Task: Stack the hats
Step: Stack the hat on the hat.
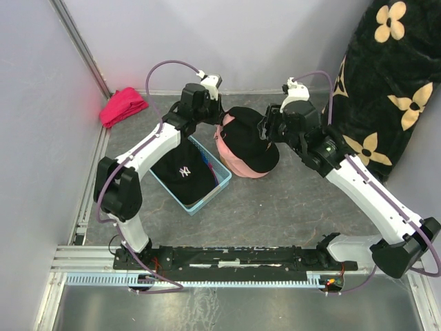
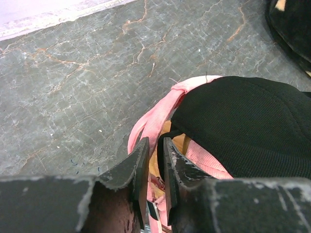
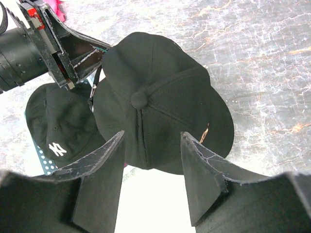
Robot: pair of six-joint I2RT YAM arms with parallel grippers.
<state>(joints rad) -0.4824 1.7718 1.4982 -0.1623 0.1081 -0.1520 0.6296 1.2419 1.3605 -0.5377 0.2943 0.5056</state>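
Note:
A black cap [image 1: 249,141] sits crown-up on a light pink cap [image 1: 236,165] in the middle of the table. My left gripper [image 1: 219,125] is at its back-left edge. In the left wrist view the jaws [image 2: 156,141] stand a narrow gap apart, with the black cap's [image 2: 243,126] rear strap lying loose in the gap above the pink cap [image 2: 155,116]. My right gripper [image 3: 152,134] is open just over the black cap's crown [image 3: 160,87], touching nothing. A second black cap with a white logo [image 1: 182,174] lies in the basket.
A blue basket [image 1: 207,192] stands left of the stack. A red-pink cloth bundle [image 1: 122,105] lies in the far left corner. Black fabric with tan flowers [image 1: 386,89] hangs at the right. Walls close the back and left sides.

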